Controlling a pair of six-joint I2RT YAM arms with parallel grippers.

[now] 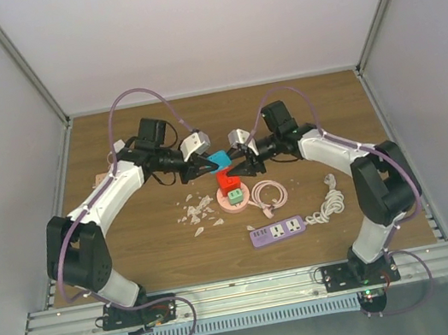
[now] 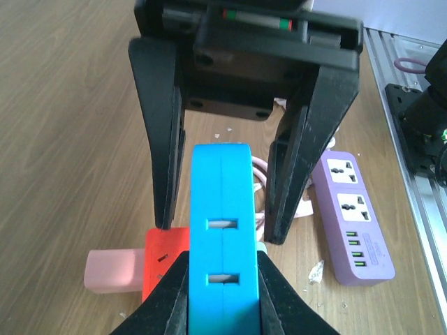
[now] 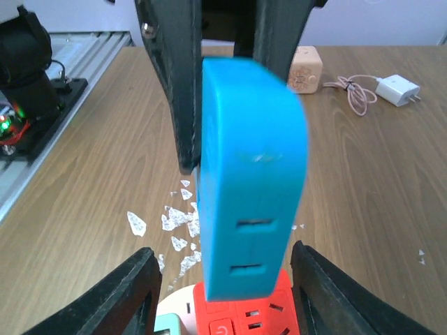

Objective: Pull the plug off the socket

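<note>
1. Room: plain pale walls box in the wooden table [image 1: 132,236]; metal rail along the near edge.
2. Task looks mostly done: blue plug [image 1: 219,161] is up in the air, clear above the red socket [image 1: 229,181].
3. Left gripper [image 1: 208,164] clamped on the blue plug; right gripper [image 1: 236,168] jaws spread either side, not touching.
4. Left to do, I'd say: set it down.
5. Purple power strip [image 1: 278,230] nearby, white scraps [image 1: 197,213] on the wood.

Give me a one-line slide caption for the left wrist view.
Left gripper clamps the blue plug block above the red socket; opposing right gripper fingers stand apart either side of it.
</note>
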